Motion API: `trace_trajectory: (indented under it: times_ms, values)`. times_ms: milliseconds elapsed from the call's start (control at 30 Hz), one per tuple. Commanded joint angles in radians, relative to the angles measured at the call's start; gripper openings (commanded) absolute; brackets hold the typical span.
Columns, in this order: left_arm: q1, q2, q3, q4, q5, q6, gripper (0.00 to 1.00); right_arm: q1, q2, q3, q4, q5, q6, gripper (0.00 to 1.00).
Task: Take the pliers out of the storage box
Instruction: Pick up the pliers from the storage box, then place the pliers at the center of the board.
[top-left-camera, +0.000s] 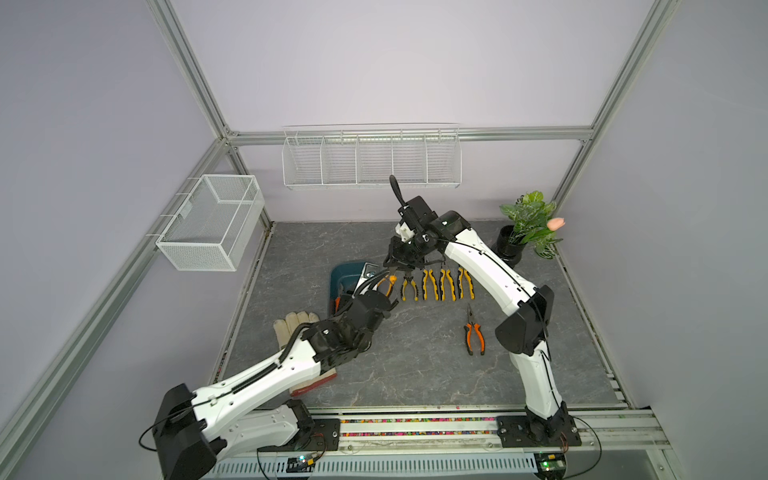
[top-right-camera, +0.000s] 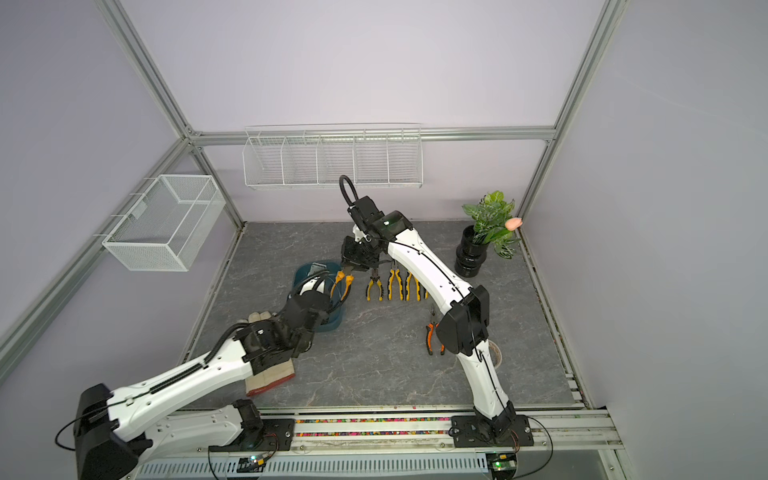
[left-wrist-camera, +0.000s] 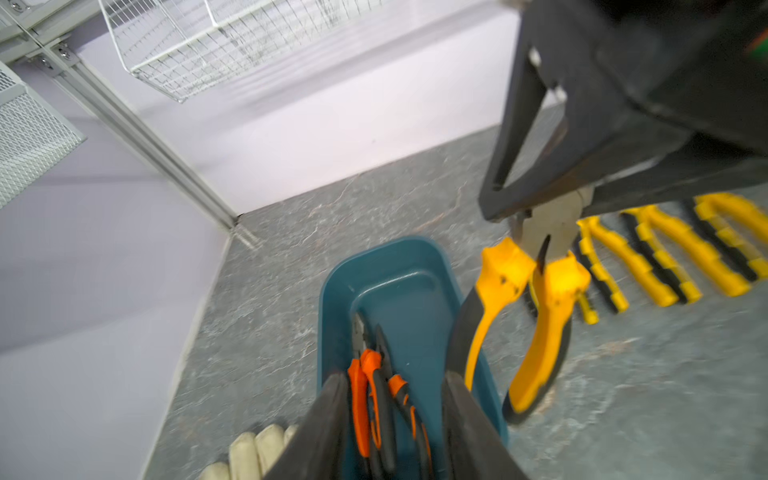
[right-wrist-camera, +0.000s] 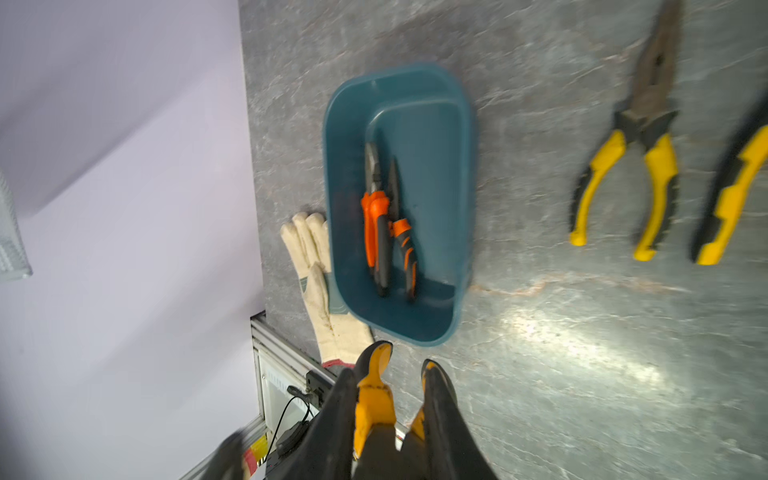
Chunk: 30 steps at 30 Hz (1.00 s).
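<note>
One pair of amber-and-black-handled pliers (left-wrist-camera: 548, 324) is clamped by its grey metal head in the right jaws. It's held up off the table, handles hanging down just beside the long wall of the dark teal plastic storage box (left-wrist-camera: 328, 299). The grip is seen plainly from the left wrist, with black fingers (left-wrist-camera: 582, 145) closed on either side of the head.

Now the left jaws: they are parted to a middling gap, nothing is held between them, and they are poised low over the near end of the box. One of their dark fingers (left-wrist-camera: 469, 436) is seen right next to a hanging handle, though contact cannot be told.

Down inside the box, two orange-and-black-handled pliers (right-wrist-camera: 376, 224) are lying side by side along the floor, noses pointed at the far end.

Out on the grey marbled table (top-left-camera: 415, 365), four yellow-and-black-handled pliers (top-left-camera: 428, 276) are laid out in a neat row just past the held pair, handles toward the front. One more orange-handled pair (top-left-camera: 472, 327) is lying alone, well apart from the row and nearer the front edge.

A cream work glove (right-wrist-camera: 316, 266) is seen against the box's outer wall on the robot's left, partly covered by the left arm (top-left-camera: 266, 370) in both top views.
</note>
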Motion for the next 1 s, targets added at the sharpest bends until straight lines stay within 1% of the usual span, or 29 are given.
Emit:
trace_trajectory:
  times_ms: [0,133,233,400,500,600,700,800,867,967]
  values:
    - [0.001,-0.075,-0.038,0.037,0.068,-0.02,0.4,-0.042,-0.041,0.023,-0.029,-0.006,-0.036,0.07]
    - [0.001,-0.118,-0.037,-0.017,0.024,-0.054,0.4,-0.053,-0.078,-0.014,-0.058,0.025,-0.075,0.06]
    - [0.002,-0.109,-0.016,-0.06,-0.01,-0.071,0.4,-0.053,-0.151,-0.128,-0.051,0.053,-0.108,0.06]
    - [0.002,-0.071,-0.005,-0.075,-0.024,-0.101,0.4,-0.053,-0.327,-0.409,-0.011,0.088,-0.159,0.06]
    - [0.002,-0.054,-0.008,-0.069,-0.035,-0.123,0.4,-0.05,-0.409,-0.581,0.014,0.057,-0.192,0.07]
    - [0.003,-0.042,-0.008,-0.071,-0.045,-0.146,0.4,-0.039,-0.464,-0.735,0.048,0.052,-0.222,0.06]
    - [0.003,-0.037,-0.01,-0.068,-0.049,-0.155,0.4,-0.034,-0.479,-0.855,0.099,0.024,-0.24,0.06]
    - [0.001,-0.033,-0.011,-0.068,-0.053,-0.155,0.4,-0.025,-0.468,-0.919,0.181,-0.029,-0.244,0.06]
    - [0.001,-0.031,-0.01,-0.068,-0.053,-0.156,0.39,-0.022,-0.449,-0.93,0.216,-0.041,-0.237,0.06]
    - [0.002,-0.033,-0.01,-0.069,-0.052,-0.159,0.39,-0.014,-0.395,-0.903,0.236,-0.055,-0.229,0.06]
